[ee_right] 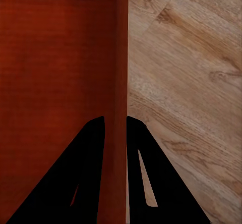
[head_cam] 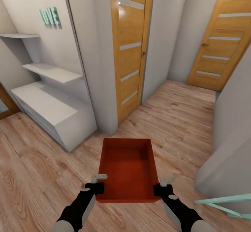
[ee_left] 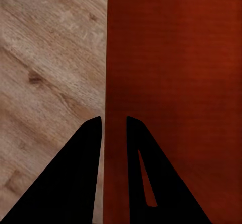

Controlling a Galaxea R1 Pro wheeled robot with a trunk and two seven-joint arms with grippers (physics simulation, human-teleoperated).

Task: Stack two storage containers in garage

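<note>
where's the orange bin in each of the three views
Head view: storage container low centre, held between the left gripper and right gripper.
Left wrist view: container, its wall between the fingers.
Right wrist view: container, likewise.
Shared landmark: wood-plank floor.

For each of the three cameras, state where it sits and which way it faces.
Head view: on the robot's head, looking forward and down a hallway at the storage container, both forearms, left gripper and right gripper.
Left wrist view: near the left gripper, facing along its fingers; jaws straddle a container wall above the wood-plank floor.
Right wrist view: near the right gripper, likewise straddling the opposite wall.
Shared: all three show the container and plank floor.
</note>
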